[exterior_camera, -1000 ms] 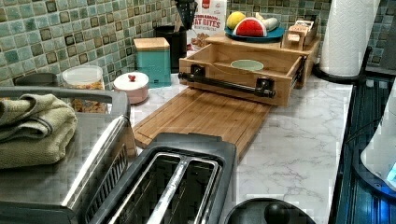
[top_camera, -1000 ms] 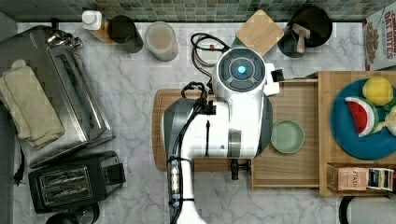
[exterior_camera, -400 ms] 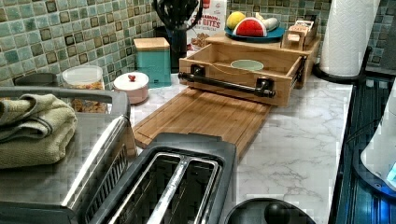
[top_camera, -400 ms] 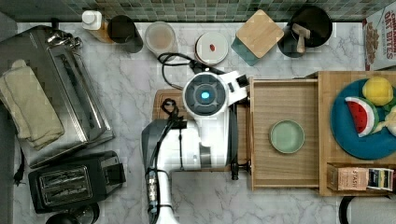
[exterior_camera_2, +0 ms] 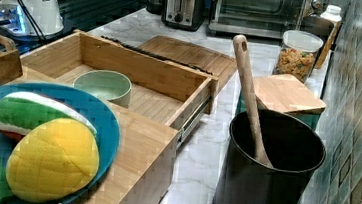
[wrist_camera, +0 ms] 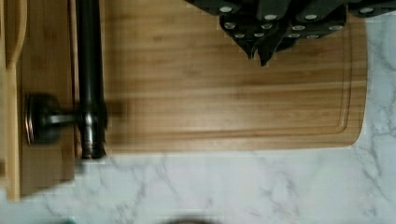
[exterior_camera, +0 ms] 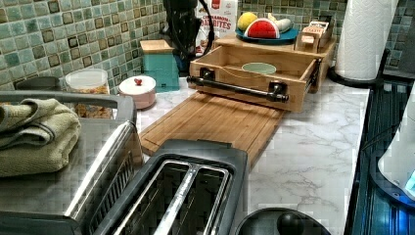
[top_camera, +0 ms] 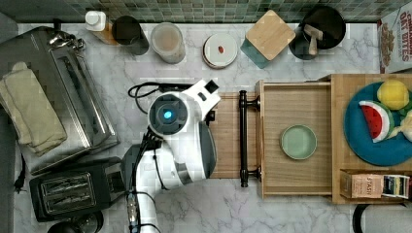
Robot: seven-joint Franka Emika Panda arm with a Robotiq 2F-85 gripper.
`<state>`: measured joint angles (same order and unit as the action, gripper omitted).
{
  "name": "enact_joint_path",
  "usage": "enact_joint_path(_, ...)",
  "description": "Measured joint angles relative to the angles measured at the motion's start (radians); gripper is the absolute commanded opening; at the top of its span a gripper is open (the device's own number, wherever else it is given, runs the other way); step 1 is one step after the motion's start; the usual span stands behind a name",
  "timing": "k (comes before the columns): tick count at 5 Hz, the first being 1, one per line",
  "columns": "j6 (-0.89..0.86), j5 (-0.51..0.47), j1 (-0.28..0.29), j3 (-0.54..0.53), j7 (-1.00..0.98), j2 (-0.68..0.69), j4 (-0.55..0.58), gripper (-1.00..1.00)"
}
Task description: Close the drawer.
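Over the board (top_camera: 228, 136) we hover short of the handle (top_camera: 243, 138), the drawer (top_camera: 296, 97) fully open, all pushing ahead; gripper (wrist_camera: 261, 49) opening we cannot tell.

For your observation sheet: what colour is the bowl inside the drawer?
Pale green bowl, clearest in the top view.

The cereal box (exterior_camera: 219, 19) at the worktop's back edge reads "CINNAMON" and, seemingly, "BITES" beneath.
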<state>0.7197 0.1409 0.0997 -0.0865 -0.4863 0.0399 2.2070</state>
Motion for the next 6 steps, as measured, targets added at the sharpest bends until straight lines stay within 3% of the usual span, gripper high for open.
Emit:
enact_joint_path(1,0.05,0.052,0.025,-0.009,0.0,0.016,0.043,-1.0)
enact_joint_path(2,-0.026,0.053,0.03,-0.007,0.0,0.06,0.049,-1.0)
enact_joint_path(6,0.066,0.087,-0.014,0.079,0.004,0.112,0.127,-1.0)
